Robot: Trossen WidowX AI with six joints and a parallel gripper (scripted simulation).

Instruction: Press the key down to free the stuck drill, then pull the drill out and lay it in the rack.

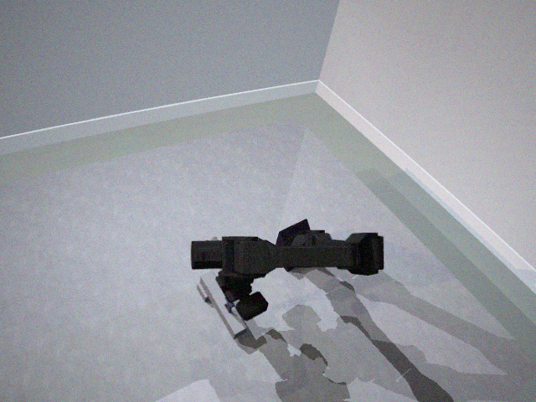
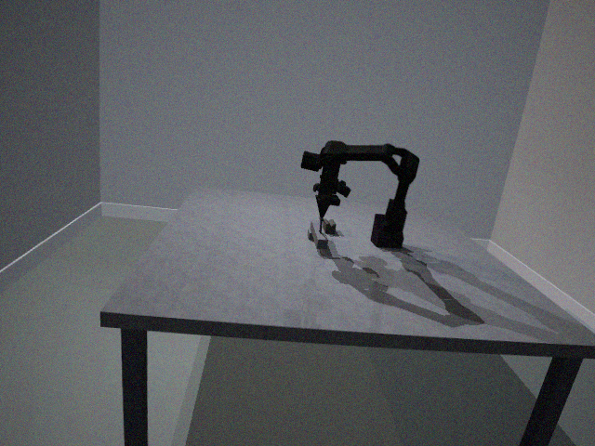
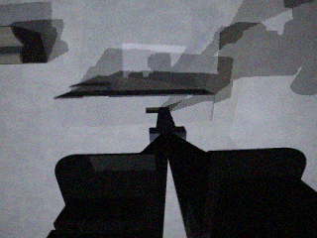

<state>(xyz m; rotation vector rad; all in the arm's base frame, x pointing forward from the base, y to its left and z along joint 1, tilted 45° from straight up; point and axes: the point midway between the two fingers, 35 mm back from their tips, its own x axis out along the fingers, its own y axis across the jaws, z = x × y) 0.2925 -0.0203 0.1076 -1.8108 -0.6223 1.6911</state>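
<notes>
A long pale bar-like fixture (image 1: 216, 301) (image 2: 321, 243) (image 3: 134, 91) stands on the table. A small blue-grey piece (image 1: 229, 306) (image 3: 154, 134) is beside it, with a dark narrow part (image 3: 165, 119) and a thin brownish tip (image 3: 150, 110). Which of these parts are key and drill I cannot tell. My gripper (image 2: 321, 216) (image 3: 166, 138) is shut and empty, pointing down, its fingertips over the blue-grey piece; whether they touch it is unclear. The rack seems to be the short beige grooved block (image 2: 329, 226) (image 3: 9, 45) behind; the arm mostly hides it in the top view.
The arm's base (image 2: 387, 232) stands on the grey table (image 2: 216, 273), to the right of the fixture in the exterior view. The arm arches over from there, and its shadows fall toward the table's near right side. Walls stand beyond the table.
</notes>
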